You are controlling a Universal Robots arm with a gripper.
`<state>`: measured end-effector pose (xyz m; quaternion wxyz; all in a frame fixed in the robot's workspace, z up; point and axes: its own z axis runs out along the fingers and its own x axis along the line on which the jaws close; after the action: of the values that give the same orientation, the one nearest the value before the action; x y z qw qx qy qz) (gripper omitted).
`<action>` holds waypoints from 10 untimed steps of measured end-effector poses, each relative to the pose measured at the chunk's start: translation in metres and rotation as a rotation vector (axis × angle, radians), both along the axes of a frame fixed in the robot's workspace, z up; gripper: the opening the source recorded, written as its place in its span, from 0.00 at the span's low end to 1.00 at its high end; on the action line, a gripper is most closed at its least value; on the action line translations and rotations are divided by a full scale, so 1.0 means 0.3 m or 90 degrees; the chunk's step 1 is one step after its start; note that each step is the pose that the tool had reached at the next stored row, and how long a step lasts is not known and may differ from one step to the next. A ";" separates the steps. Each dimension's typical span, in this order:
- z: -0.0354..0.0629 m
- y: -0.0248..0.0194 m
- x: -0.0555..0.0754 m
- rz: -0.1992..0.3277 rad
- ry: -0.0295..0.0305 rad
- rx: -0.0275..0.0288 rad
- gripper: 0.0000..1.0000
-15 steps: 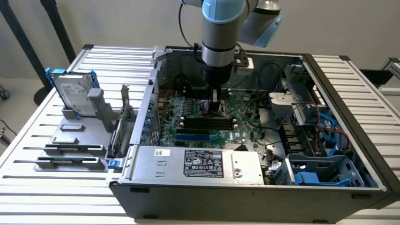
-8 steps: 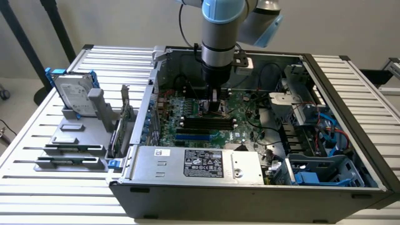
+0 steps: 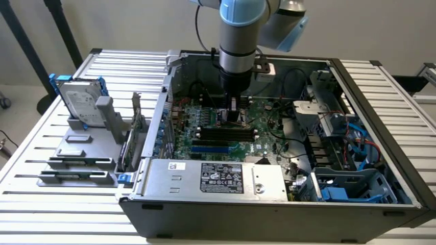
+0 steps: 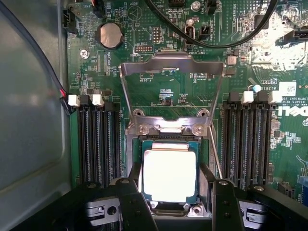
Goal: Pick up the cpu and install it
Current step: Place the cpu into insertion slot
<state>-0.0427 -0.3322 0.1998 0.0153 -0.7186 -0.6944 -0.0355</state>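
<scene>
The cpu (image 4: 169, 174), a small square chip with a shiny silver top and green rim, lies level over the socket on the green motherboard (image 4: 159, 57). My gripper (image 4: 171, 195) straddles it, and the black fingers (image 4: 136, 199) press against its two opposite edges. The socket's metal load plate (image 4: 171, 62) is flipped open, away from the chip. In the exterior view the gripper (image 3: 235, 116) reaches straight down into the open computer case (image 3: 272, 214), low over the board's middle.
Black memory slots (image 4: 98, 144) flank the socket on both sides. A black cable (image 4: 211, 41) loops over the board. The silver power supply (image 3: 218, 177) sits at the case's near wall, a blue drive cage (image 3: 344, 191) at the exterior view's right, and a hard drive (image 3: 78, 102) in a stand outside.
</scene>
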 end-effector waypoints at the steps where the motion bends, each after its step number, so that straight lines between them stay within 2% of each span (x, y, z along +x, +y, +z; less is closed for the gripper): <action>1: -0.001 0.001 0.000 0.000 0.0000 -0.0006 0.55; 10: -0.008 0.005 -0.001 0.000 0.0001 -0.0052 0.55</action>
<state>-0.0429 -0.3306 0.1973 0.0124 -0.7186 -0.6945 -0.0326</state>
